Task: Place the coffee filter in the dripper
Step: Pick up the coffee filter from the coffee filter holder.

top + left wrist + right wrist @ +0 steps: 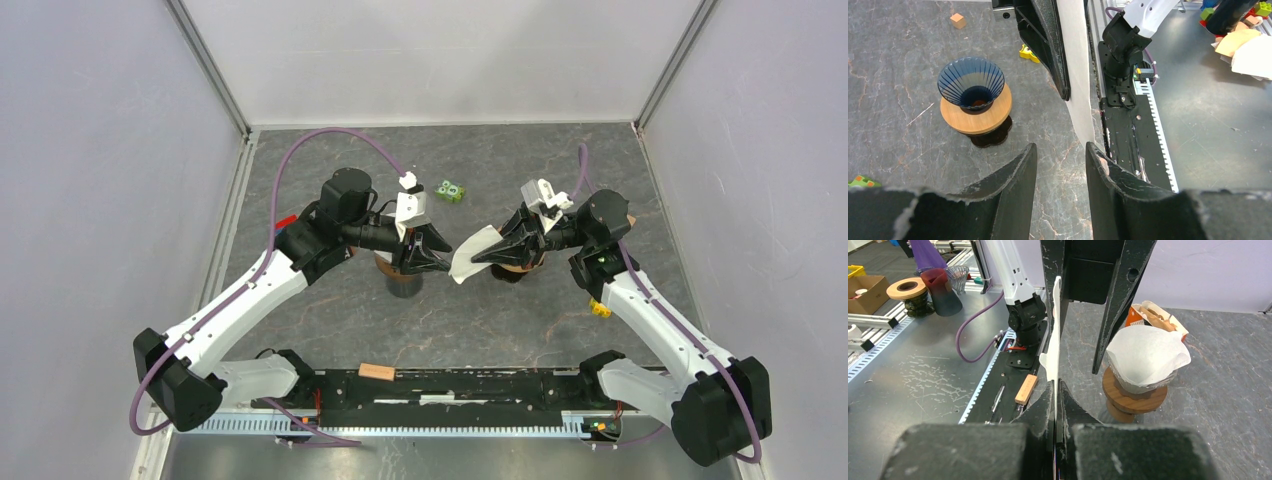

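Above the counter between the arms, the right gripper is pinched fully closed on the white coffee filter, near the half-open, empty left gripper, with the blue dripper below.

White coffee filter upright, edge-on, aloft; empty blue ribbed dripper on wooden ring.

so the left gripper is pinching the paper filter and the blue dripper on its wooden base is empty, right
Not quite. The right gripper is the one pinching the paper filter, as the right wrist view shows. The left gripper stands open just short of it. The blue dripper on its wooden base is indeed empty.
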Robot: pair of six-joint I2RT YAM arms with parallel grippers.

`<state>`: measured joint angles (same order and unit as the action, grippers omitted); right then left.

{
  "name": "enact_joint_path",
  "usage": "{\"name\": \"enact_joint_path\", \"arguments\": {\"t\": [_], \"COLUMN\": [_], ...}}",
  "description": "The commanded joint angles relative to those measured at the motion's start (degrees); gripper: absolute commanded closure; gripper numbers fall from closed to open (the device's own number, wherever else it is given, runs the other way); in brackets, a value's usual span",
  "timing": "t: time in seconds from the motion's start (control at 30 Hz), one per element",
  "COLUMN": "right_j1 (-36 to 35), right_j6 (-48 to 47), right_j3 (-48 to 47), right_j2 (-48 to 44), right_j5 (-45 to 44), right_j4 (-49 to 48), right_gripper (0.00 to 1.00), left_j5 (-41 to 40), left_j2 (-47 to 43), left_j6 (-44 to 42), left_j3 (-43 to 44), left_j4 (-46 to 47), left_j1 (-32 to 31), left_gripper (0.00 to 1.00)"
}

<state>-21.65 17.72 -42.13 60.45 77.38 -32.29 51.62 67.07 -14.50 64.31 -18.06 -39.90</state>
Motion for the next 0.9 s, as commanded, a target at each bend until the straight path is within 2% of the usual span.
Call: {"name": "enact_joint_path", "arguments": {"t": [0.0, 0.87], "right_j1": [0.2, 0.4], "right_j6": [-0.2, -1.0], "right_j3": [0.3, 0.0], "right_j2": [0.0, 0.0], "right_j5": [-0.7, -0.7], "right_j4": [-1.7, -0.3], "right_gripper": [1.0, 1.0], "left_j5": [1.6, 0.0], "left_j2": [-1.4, -1.0], "left_j6": [0.2, -1.0], "left_j3": [0.0, 0.0], "left_j4": [0.7, 1.3], "left_j1": [-0.2, 0.0], "left_gripper": [0.53, 0.53]}}
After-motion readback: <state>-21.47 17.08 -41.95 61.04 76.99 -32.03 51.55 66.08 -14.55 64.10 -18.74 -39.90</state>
